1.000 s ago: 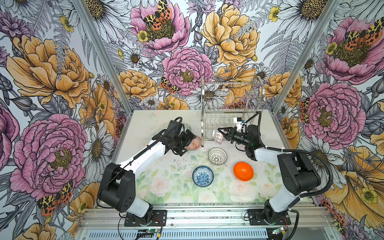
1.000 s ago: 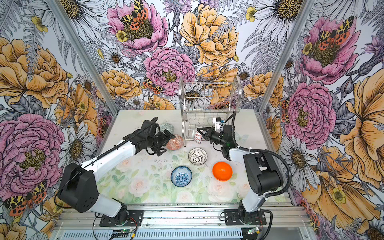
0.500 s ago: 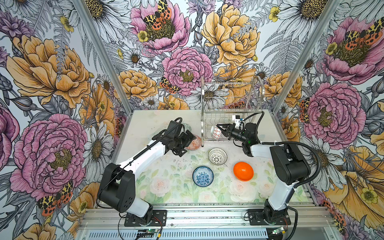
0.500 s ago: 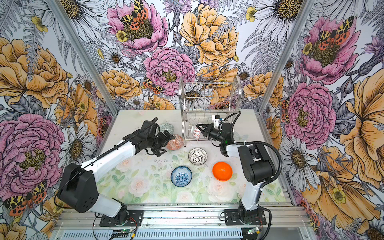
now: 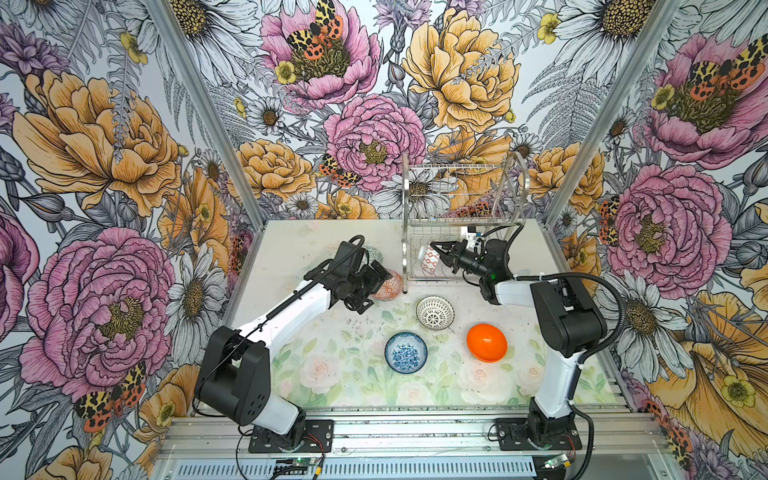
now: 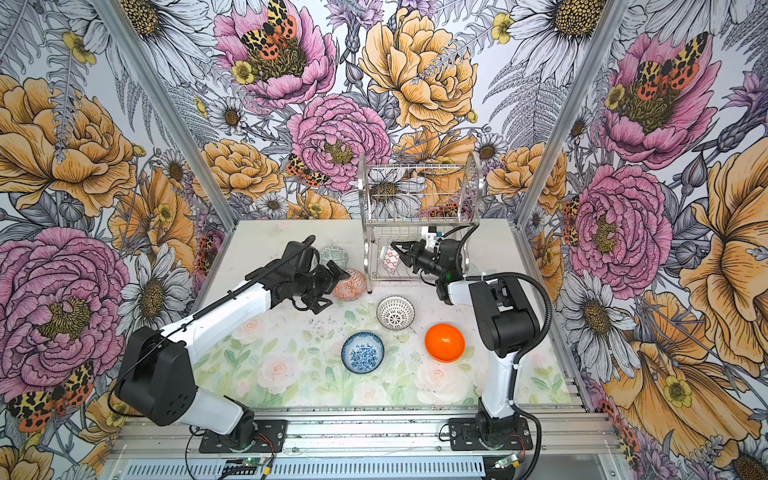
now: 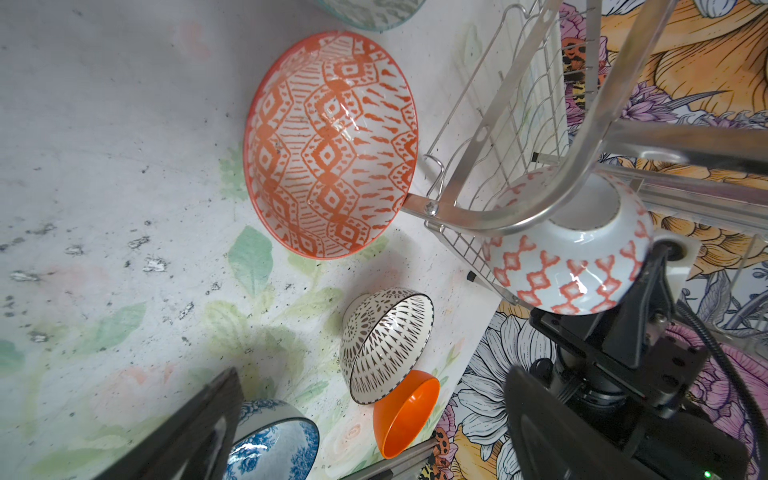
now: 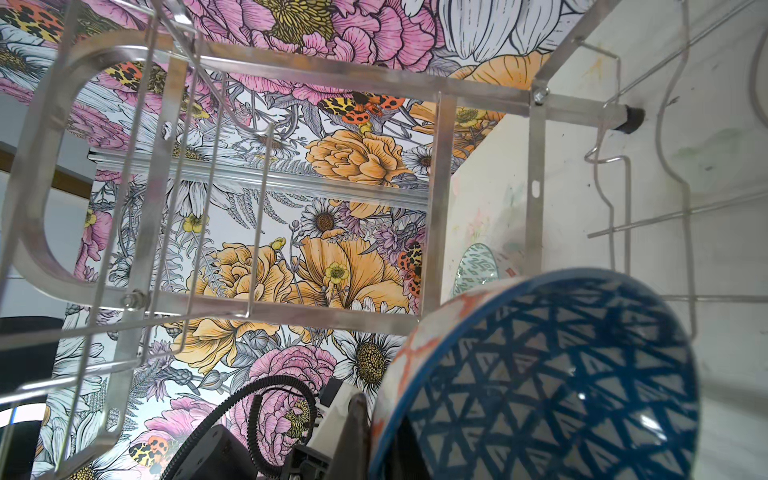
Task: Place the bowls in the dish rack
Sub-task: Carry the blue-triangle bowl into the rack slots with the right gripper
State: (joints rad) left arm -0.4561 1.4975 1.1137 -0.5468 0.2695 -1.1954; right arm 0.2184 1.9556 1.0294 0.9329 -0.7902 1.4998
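The steel dish rack (image 5: 461, 195) (image 6: 415, 187) stands at the back of the table. My right gripper (image 5: 440, 254) (image 6: 401, 254) reaches into its lower tier, shut on the rim of a bowl (image 5: 431, 259) (image 7: 569, 266) (image 8: 561, 374) held on edge, blue lattice inside, orange-and-white outside. One finger (image 8: 357, 436) shows against the rim. My left gripper (image 5: 374, 286) (image 6: 332, 286) (image 7: 365, 449) is open and empty beside the orange-white patterned bowl (image 5: 390, 286) (image 7: 332, 145), which lies on the table left of the rack.
A grey-green bowl (image 5: 374, 252) (image 6: 334, 255) sits behind the left gripper. In front of the rack are a black-and-white lattice bowl (image 5: 435, 312) (image 7: 386, 345), a blue bowl (image 5: 406, 352) (image 7: 274, 444) and a plain orange bowl (image 5: 486, 343) (image 7: 405, 415). Patterned walls enclose the table.
My right gripper has carried its bowl a little farther back and left into the rack's lower tier, and the right arm's elbow has swung. The left arm has stayed put.
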